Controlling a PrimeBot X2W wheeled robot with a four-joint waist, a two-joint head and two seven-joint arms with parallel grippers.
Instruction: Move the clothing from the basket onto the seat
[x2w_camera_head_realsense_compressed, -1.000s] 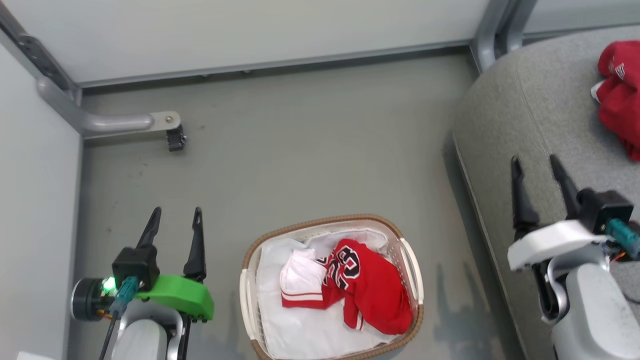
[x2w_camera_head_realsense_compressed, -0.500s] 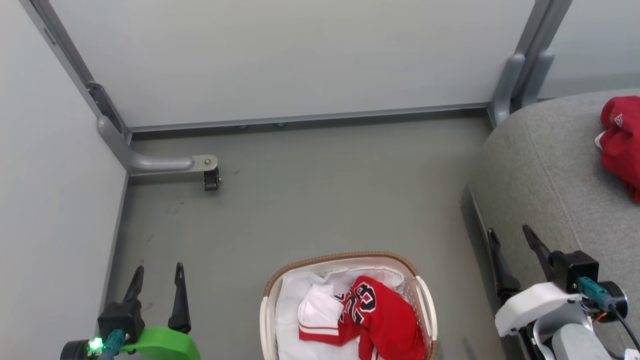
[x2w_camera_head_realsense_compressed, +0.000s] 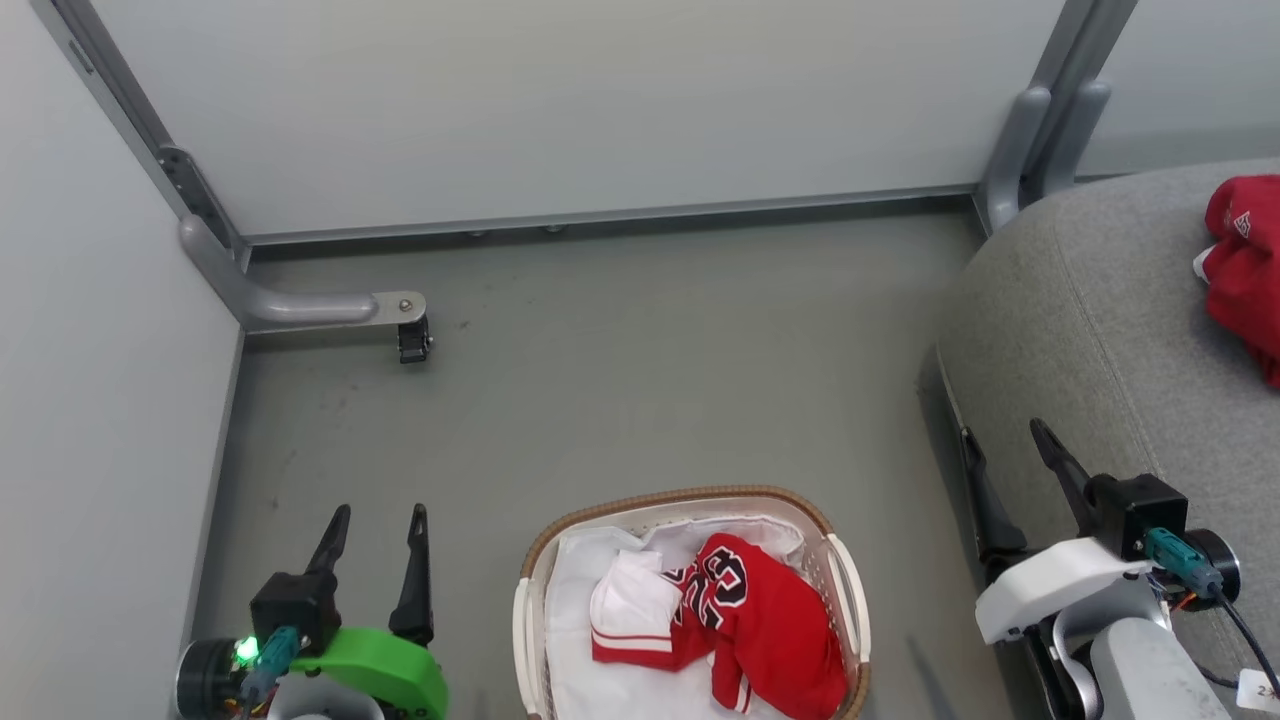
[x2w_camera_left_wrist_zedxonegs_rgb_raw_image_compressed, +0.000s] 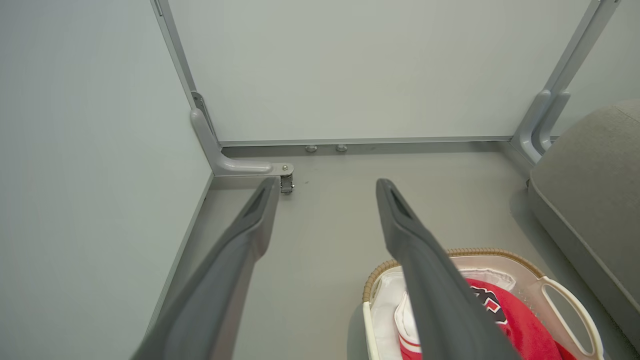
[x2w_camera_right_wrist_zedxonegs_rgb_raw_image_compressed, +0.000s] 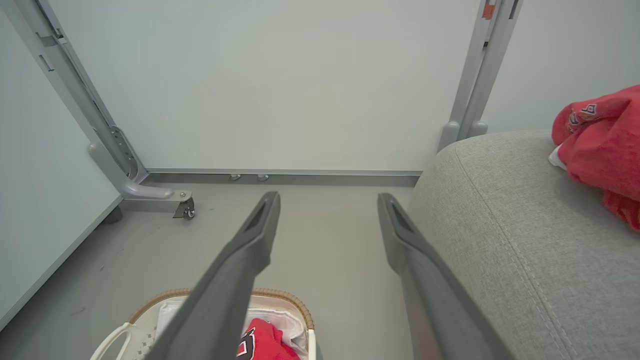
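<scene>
Standing on the grey floor (x2w_camera_head_realsense_compressed: 650, 400) low in the head view, the oval white perforated laundry basket (x2w_camera_head_realsense_compressed: 680, 497) with its brown woven-look rim holds a crumpled red jersey (x2w_camera_head_realsense_compressed: 775, 630) whose black numerals, outlined in white, face up. This jersey lies on a glossy white sheet (x2w_camera_head_realsense_compressed: 570, 650) that lines the basket, and a white fold of fabric (x2w_camera_head_realsense_compressed: 630, 600) edged with red and white stripes touches its left side. A second red jersey (x2w_camera_head_realsense_compressed: 1245, 260) lies bunched on the grey upholstered seat (x2w_camera_head_realsense_compressed: 1080, 300) at the right edge, well apart from the basket. The left jaws are released and empty, their two dark fingers (x2w_camera_head_realsense_compressed: 413, 580) spread over bare floor to the left of the basket, rising from a green wrist housing (x2w_camera_head_realsense_compressed: 390, 670). The right jaws are likewise released and hold nothing; their fingers (x2w_camera_head_realsense_compressed: 985, 500) point up the view along the seat's near edge, to the right of the basket, ahead of a white wrist housing (x2w_camera_head_realsense_compressed: 1050, 585). Behind the floor stand pale wall panels (x2w_camera_head_realsense_compressed: 600, 100) in grey frames, and a small caster (x2w_camera_head_realsense_compressed: 413, 342) sits under one frame foot at the left. In the right wrist view the seat fills the right side, with the bunched jersey at its upper right, and the basket shows at the bottom behind the left finger.
</scene>
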